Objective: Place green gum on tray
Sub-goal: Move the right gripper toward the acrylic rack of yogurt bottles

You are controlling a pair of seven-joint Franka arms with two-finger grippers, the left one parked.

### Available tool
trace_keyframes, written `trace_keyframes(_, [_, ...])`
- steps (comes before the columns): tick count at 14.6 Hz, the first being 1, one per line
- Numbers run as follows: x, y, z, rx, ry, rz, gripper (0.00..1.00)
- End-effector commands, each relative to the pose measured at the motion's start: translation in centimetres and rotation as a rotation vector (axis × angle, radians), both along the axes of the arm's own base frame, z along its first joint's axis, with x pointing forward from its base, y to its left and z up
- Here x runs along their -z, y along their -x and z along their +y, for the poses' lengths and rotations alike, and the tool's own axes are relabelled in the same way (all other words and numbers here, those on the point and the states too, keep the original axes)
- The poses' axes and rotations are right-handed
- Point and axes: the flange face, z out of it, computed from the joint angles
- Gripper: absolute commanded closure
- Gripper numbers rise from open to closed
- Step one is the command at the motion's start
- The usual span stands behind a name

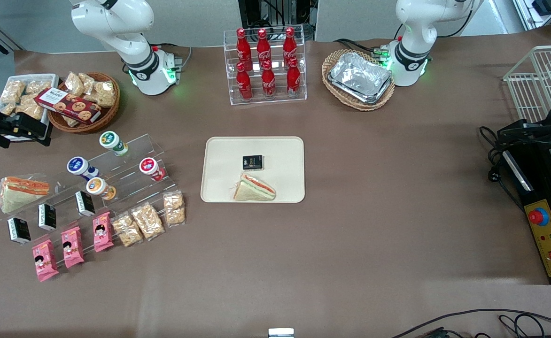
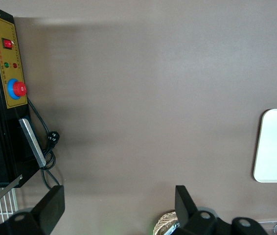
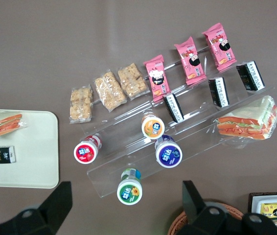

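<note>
Pink snack packets [image 1: 72, 246] lie nearest the front camera, on the front step of the clear stepped rack [image 1: 115, 176]. On that rack's top step I see the green gum [image 1: 113, 142], tipped back with its lid showing. My gripper [image 3: 124, 213] hangs above it, fingers spread wide and empty. I judge the bottle light, rigid and slick; I'd pinch its body below the lid. Beside the rack, toward the parked arm, lies the tray [image 1: 219, 145].
</note>
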Motion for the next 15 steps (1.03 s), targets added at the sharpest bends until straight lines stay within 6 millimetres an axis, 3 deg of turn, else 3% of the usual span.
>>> trace_keyframes(1, [-0.3, -0.4, -0.2, 0.003, -0.002, -0.008, 0.00])
trace_keyframes(6, [0.9, -0.3, 0.0, -0.010, 0.001, 0.024, 0.00])
trace_keyframes(9, [3.0, 1.2, -0.1, 0.000, -0.006, 0.066, 0.00])
trace_keyframes(11, [3.4, 1.8, -0.1, 0.000, -0.008, 0.075, 0.00])
trace_keyframes(15, [6.7, 5.4, 0.1, -0.021, 0.021, -0.015, 0.00])
